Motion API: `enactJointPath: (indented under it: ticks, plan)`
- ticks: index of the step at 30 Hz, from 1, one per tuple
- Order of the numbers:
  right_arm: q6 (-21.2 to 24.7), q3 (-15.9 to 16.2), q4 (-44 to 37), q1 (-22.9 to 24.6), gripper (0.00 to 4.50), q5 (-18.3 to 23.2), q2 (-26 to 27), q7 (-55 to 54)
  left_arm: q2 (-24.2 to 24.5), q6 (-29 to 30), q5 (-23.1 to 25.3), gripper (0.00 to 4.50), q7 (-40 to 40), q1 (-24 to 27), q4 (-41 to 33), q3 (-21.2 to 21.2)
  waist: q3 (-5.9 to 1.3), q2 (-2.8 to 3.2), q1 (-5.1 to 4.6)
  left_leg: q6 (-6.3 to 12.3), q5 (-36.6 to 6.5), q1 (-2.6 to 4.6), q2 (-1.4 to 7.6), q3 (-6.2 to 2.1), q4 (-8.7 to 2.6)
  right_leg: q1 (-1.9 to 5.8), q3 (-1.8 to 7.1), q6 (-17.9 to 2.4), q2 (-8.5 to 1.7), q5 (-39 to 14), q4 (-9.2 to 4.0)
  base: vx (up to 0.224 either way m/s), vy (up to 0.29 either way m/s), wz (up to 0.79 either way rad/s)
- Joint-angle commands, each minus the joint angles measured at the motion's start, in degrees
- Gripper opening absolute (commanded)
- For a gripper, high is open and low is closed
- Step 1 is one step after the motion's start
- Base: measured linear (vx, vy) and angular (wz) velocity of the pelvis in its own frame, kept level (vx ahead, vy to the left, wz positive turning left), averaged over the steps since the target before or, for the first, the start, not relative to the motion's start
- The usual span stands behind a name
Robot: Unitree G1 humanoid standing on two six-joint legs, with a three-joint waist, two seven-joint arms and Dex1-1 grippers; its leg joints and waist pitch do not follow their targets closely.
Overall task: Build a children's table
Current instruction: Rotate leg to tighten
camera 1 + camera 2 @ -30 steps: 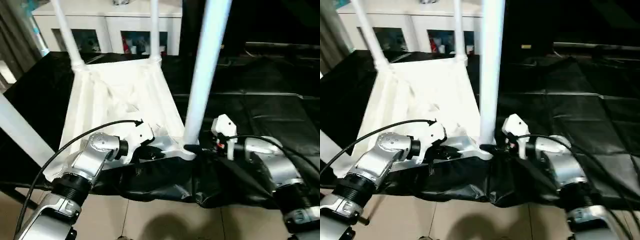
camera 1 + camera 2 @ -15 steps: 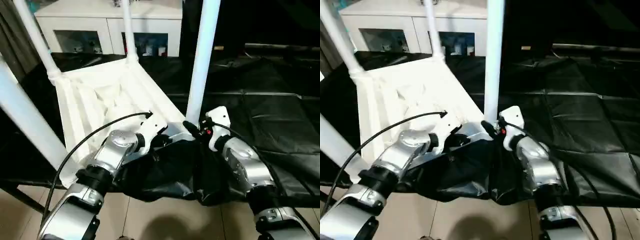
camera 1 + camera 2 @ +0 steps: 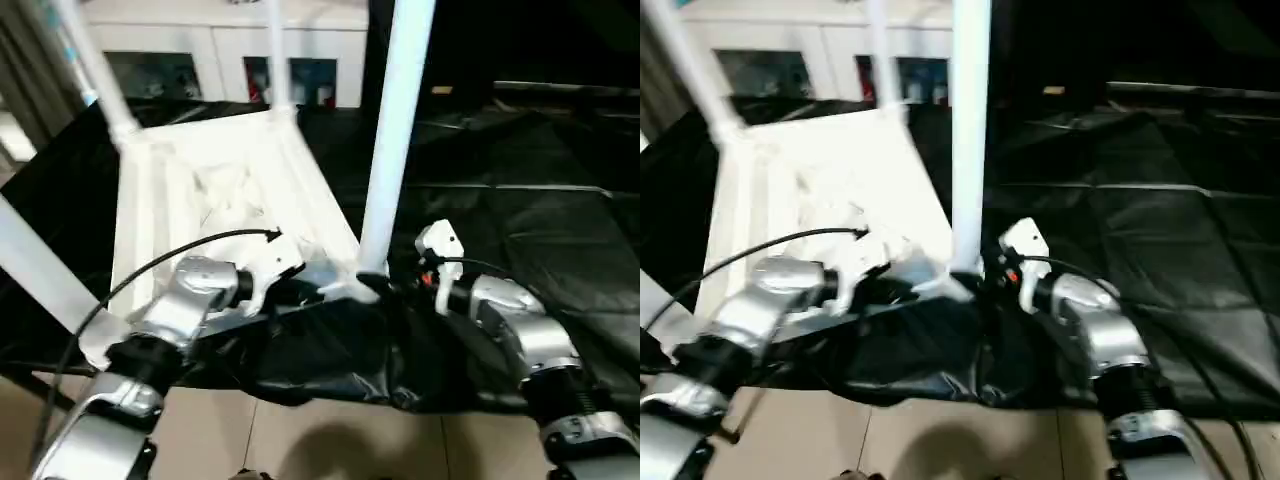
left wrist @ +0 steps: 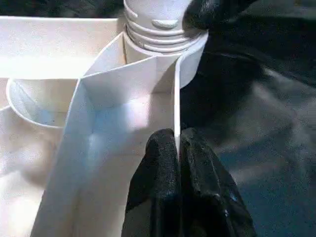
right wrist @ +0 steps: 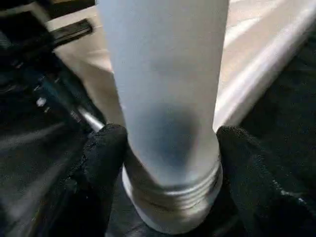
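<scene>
The children's table (image 3: 220, 190) lies upside down on black cloth, its white legs pointing up. My left gripper (image 4: 177, 148) is shut on a thin rib of the top's near edge, just beside the corner socket (image 4: 158, 29). In that socket stands the near right leg (image 3: 390, 130). At the leg's threaded base my right gripper (image 3: 372, 285) holds the leg (image 5: 165, 89) with a black finger (image 5: 106, 163) pressed on each side. Two far legs (image 3: 275, 50) and a near left leg (image 3: 40, 265) also stand in their sockets.
A black cloth (image 3: 520, 200) covers the work surface and hangs over its front edge. A white glass-door cabinet (image 3: 210, 60) stands behind the table. Tiled floor (image 3: 330, 440) lies below the front edge, between my forearms.
The table has shifted. My right forearm turned in toward the leg half a second ago and now lies out to the right again, still at the leg's base. The left grip holds.
</scene>
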Motion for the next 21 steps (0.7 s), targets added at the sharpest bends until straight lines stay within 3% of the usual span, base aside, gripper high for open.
enactJointPath:
  ticks: [1,3,5,8,11,15,18,21]
  plan:
    - [0.47,1.21,-0.83,0.18,3.18,-0.18,-0.91,3.07,-0.25,-0.9,-2.8,0.0,-2.99,0.18,-1.8,-0.13,-3.78,-0.59,0.5,4.11,-14.22,1.67,2.51,-0.59,-3.58,1.76,1.77,-14.1,-2.63,-10.8,-3.32,0.056,-0.006,0.06]
    - [0.17,1.56,-0.37,-0.05,3.18,-0.31,-2.07,5.54,0.29,-1.13,-3.27,0.0,-4.39,0.06,-1.64,0.17,-3.97,-0.65,0.92,5.4,-10.46,1.08,2.35,-0.54,-3.31,2.34,1.63,-15.12,-2.59,-5.89,-2.5,0.053,-0.004,0.04]
    - [0.05,1.86,-0.17,-0.25,3.18,-0.23,-2.67,6.78,0.64,-1.28,-3.61,0.0,-5.45,-0.06,-1.45,0.27,-4.04,-0.73,1.21,6.08,-9.44,1.06,2.3,-0.51,-3.15,2.44,1.54,-15.36,-2.65,-4.8,-2.34,0.0,0.0,0.0]
    - [-0.35,1.93,0.49,-0.89,3.03,-0.07,-2.97,8.06,1.03,-1.28,-4.29,0.0,-7.31,-0.31,-1.21,0.59,-3.91,-0.66,1.43,6.02,-10.14,1.07,2.34,-0.49,-3.23,2.37,1.52,-15.18,-2.74,-6.88,-2.57,0.0,0.0,0.0]
    - [-0.45,1.75,1.01,-1.25,2.82,0.22,-2.67,8.03,0.99,-1.28,-4.23,0.0,-7.63,-0.35,-1.23,0.77,-3.7,-0.63,1.39,4.22,-12.84,1.28,2.5,-0.59,-3.58,2.23,1.57,-14.28,-2.75,-11.6,-3.02,0.0,0.0,0.0]
    - [-0.87,1.85,0.61,-0.65,2.71,0.58,-1.68,8.53,0.74,-1.68,-3.73,0.0,-7.14,-0.62,-0.7,1.03,-3.83,-0.66,1.4,3.77,-12.52,1.2,2.43,-0.62,-3.57,2.33,1.6,-14.15,-2.7,-10.54,-2.88,0.0,0.0,0.0]
    - [-0.95,1.25,0.31,0.32,2.68,0.68,-0.62,6.79,-0.36,-2.64,-2.4,0.0,-2.29,-1.52,1.31,1.87,-4.01,-0.66,1.45,4.03,-11.86,1.13,2.39,-0.6,-3.42,2.44,1.59,-14.24,-2.74,-9.64,-2.76,0.0,0.0,0.0]
    - [-1.26,-0.07,1.34,1.04,2.67,-0.26,1.23,1.04,-1.69,-2.92,-0.76,0.0,3.59,-2.92,4.17,2.74,-3.8,-0.71,1.54,3.39,-13.3,1.39,2.36,-0.57,-3.55,2.14,1.67,-13.38,-2.81,-13.04,-3.28,0.0,0.0,0.0]
